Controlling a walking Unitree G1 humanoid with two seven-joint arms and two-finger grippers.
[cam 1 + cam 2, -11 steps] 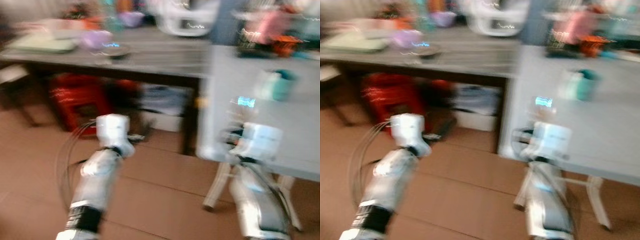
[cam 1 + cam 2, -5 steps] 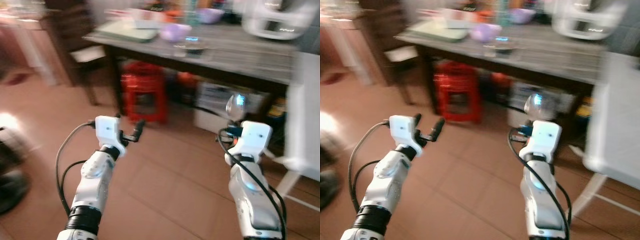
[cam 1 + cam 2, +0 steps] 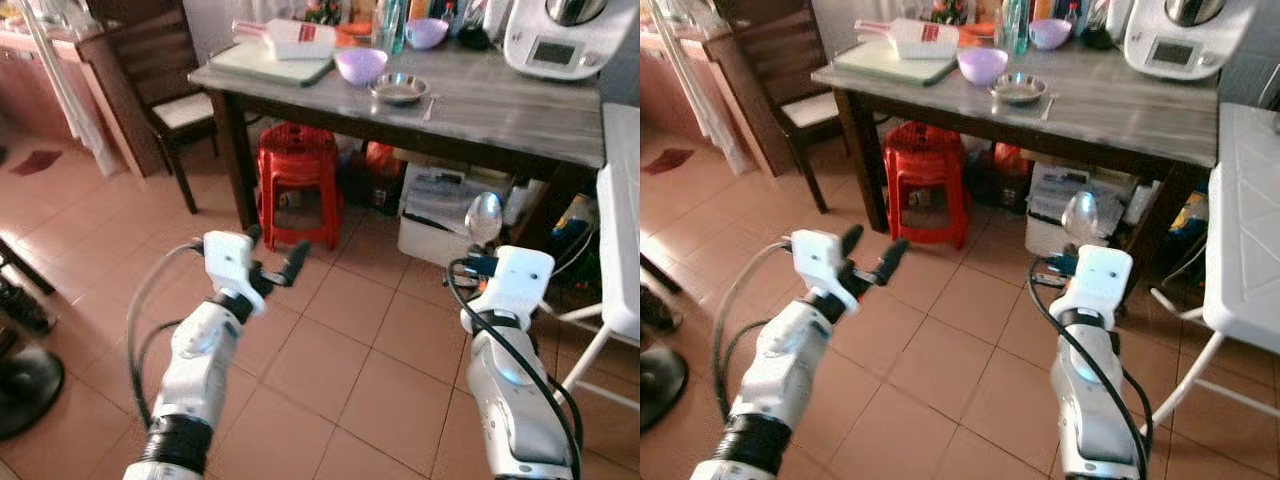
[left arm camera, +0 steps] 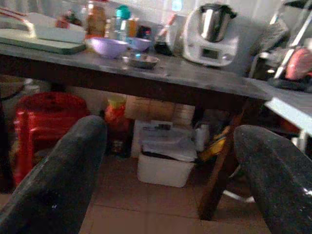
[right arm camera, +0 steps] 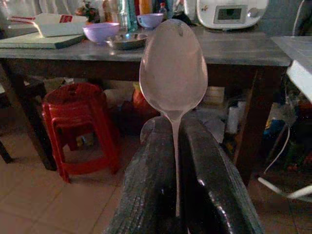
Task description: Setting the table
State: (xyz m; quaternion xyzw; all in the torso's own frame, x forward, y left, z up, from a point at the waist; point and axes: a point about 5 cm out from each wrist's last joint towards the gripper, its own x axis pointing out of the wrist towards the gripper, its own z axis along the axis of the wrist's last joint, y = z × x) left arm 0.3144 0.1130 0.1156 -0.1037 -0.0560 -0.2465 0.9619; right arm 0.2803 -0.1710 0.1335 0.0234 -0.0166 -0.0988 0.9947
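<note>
Right end effector [image 3: 482, 262] grips a spoon [image 5: 173, 73] by its handle, bowl upright, facing the counter [image 3: 500, 110] ahead and well apart, where a steel dish [image 3: 399, 90] waits. Left end effector [image 3: 272, 262] hovers wide open, holding nothing.

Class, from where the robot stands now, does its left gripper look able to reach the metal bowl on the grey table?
Probably not yet: the open left gripper hangs over floor tiles, short of the grey table, and the metal bowl sits near its front edge.

Head views look down at tiled floor; wrist views face forward; all share wooden table [image 3: 480, 105].
</note>
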